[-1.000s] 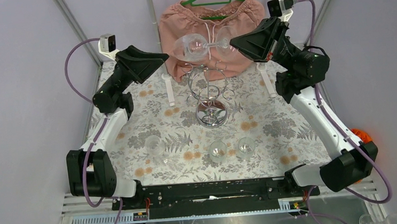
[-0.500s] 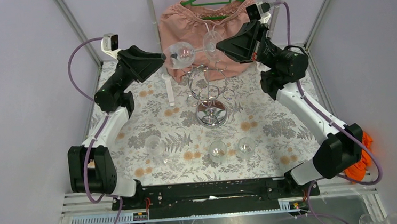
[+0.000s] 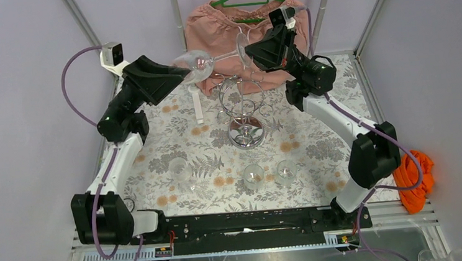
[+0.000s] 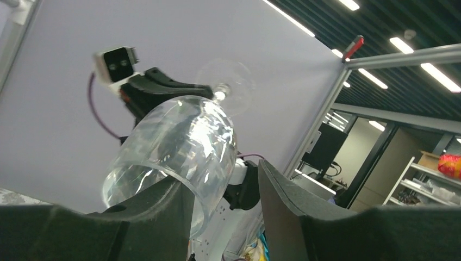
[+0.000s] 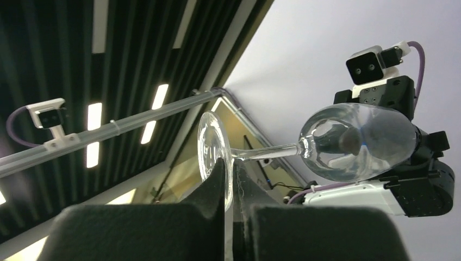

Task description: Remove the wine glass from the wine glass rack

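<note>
The clear wine glass (image 3: pixel 198 61) is in the air, lying sideways above the chrome wire rack (image 3: pixel 241 98) and free of it. My right gripper (image 3: pixel 248 47) is shut on the edge of the glass's round foot (image 5: pixel 211 144), with the bowl (image 5: pixel 356 142) pointing away towards the left arm. My left gripper (image 3: pixel 181 73) is open at the bowl's mouth. In the left wrist view the bowl (image 4: pixel 179 138) sits over the left finger (image 4: pixel 163 209), and the other finger (image 4: pixel 282 201) stands apart from the glass.
Three more glasses stand on the floral tablecloth, one at the left (image 3: pixel 178 169), one in the middle (image 3: pixel 254 175) and one at the right (image 3: pixel 286 170). A pink garment on a green hanger (image 3: pixel 238 18) hangs behind the rack between white posts (image 3: pixel 197 105). An orange cloth (image 3: pixel 414 178) lies at the right edge.
My right arm has carried the glass leftward, and its bowl now reaches my left gripper's fingers. My left arm has shifted slightly left.
</note>
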`<state>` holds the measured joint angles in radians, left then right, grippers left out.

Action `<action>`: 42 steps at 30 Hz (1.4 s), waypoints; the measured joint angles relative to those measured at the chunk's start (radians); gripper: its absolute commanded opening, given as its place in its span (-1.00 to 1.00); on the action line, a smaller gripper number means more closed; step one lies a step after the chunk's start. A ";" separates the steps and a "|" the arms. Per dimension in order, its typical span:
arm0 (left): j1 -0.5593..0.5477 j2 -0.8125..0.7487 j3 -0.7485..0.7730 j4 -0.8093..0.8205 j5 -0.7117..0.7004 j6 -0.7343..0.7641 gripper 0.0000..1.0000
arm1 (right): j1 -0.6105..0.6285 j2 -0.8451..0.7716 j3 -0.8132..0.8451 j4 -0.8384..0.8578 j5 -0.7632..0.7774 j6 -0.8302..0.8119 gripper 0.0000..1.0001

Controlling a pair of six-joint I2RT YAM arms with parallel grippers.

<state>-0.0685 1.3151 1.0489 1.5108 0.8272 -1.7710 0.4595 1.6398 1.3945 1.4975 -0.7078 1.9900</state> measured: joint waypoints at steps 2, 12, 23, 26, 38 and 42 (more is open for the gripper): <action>0.002 -0.031 0.000 0.000 0.000 -0.002 -0.04 | 0.012 0.025 0.010 0.032 0.019 0.041 -1.00; 0.009 -0.074 -0.017 0.018 -0.005 -0.031 -0.36 | 0.092 0.063 0.048 0.082 0.059 0.049 -1.00; 0.010 -0.099 -0.019 0.019 -0.005 -0.034 -1.00 | 0.101 0.066 0.048 0.083 0.061 0.048 -1.00; 0.010 -0.111 -0.021 0.007 -0.003 -0.024 -1.00 | 0.102 0.066 0.048 0.083 0.062 0.049 -0.95; 0.002 -0.241 -0.036 -0.196 0.019 0.126 -1.00 | 0.111 0.066 0.027 0.055 0.058 0.027 0.31; -0.001 -0.257 -0.043 -0.240 0.017 0.129 -1.00 | 0.119 0.066 0.018 0.046 0.050 0.018 0.63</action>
<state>-0.0692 1.0584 1.0061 1.2705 0.8444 -1.6421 0.5785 1.7061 1.4124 1.5433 -0.6575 2.0083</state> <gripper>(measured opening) 0.269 0.713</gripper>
